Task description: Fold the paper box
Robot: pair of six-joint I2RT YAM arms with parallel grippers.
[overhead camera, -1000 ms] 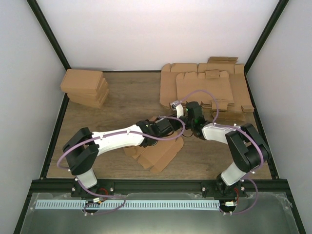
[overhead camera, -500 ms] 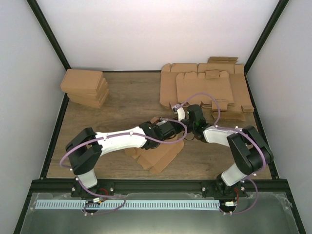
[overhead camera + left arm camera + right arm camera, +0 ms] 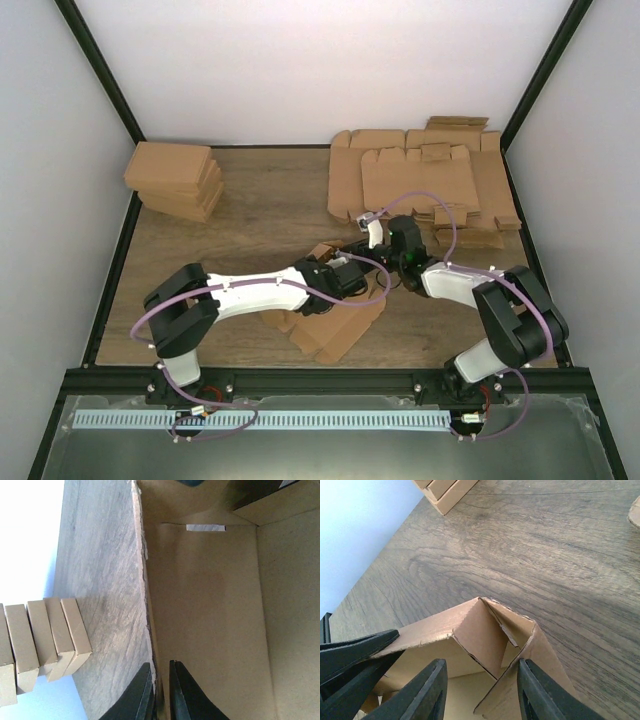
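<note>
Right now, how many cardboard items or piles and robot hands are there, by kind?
paper box being folded: 1
stack of folded boxes: 1
pile of flat sheets: 1
hands, left hand and right hand: 2
total: 5

Free table (image 3: 270, 195) between boxes (image 3: 175, 180) and sheets (image 3: 420, 180) (rear)

1 wooden table (image 3: 260, 200) carries 2 robot arms, the left arm (image 3: 250, 290) and the right arm (image 3: 465, 283). Each ends in 1 gripper with 2 fingers: the left gripper (image 3: 160, 665) and the right gripper (image 3: 481, 665). There is 1 paper box (image 3: 340, 325). 1 stack of shallow boxes (image 3: 175, 180) shows at least 4 in the left wrist view. 1 pile of flat cardboard sheets (image 3: 420, 180) overlaps too much to count.
</note>
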